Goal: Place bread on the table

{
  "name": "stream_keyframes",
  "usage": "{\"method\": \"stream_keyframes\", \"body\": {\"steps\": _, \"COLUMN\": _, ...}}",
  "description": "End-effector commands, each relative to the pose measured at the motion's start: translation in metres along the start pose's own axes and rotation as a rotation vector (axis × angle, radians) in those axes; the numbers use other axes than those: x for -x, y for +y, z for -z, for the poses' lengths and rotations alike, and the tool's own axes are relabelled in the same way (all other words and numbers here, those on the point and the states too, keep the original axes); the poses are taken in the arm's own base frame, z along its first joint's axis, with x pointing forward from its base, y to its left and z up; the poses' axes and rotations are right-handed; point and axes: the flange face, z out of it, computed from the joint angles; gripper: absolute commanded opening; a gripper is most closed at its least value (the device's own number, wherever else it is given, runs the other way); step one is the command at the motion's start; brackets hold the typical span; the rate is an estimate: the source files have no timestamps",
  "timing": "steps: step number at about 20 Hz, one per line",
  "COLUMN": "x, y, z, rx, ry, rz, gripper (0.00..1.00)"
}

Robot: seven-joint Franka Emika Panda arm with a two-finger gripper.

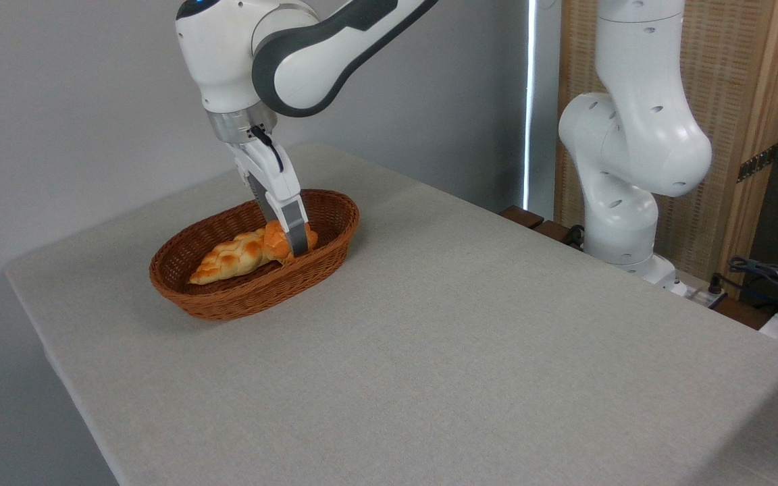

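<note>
In the left middle of the frame, the claw (296, 241) reaches into the wicker basket (227, 297) and straddles the orange bun (275, 240). Whether it already grips the bun cannot be told. The bun lies against the braided loaf (230, 258), so a lift might drag the loaf, tip the basket, or lose the bun short of the table (463, 351).

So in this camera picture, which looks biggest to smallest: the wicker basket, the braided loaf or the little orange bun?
1. Wicker basket, clearly the largest; it holds both breads.
2. Braided loaf.
3. Orange bun, smallest as seen, though the robot's finger hides part of it, so its full size is unsure.
</note>
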Motion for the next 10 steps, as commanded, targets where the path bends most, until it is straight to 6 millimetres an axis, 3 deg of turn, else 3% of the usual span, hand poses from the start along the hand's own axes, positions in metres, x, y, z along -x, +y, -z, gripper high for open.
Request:
{"method": "stream_keyframes", "body": {"steps": 1, "x": 0.0007, "y": -0.0001, "z": -0.0023, "rx": -0.024, "ry": 0.007, "rz": 0.003, "gripper": 0.55}}
{"method": "stream_keyframes", "body": {"steps": 3, "x": 0.0009, "y": 0.0000, "z": -0.0024, "rx": -0.023, "ry": 0.005, "rz": 0.001, "gripper": 0.47}}
{"method": "stream_keyframes", "body": {"steps": 10, "x": 0.0006, "y": -0.0005, "z": -0.0040, "rx": -0.021, "ry": 0.003, "rz": 0.000, "gripper": 0.46}}
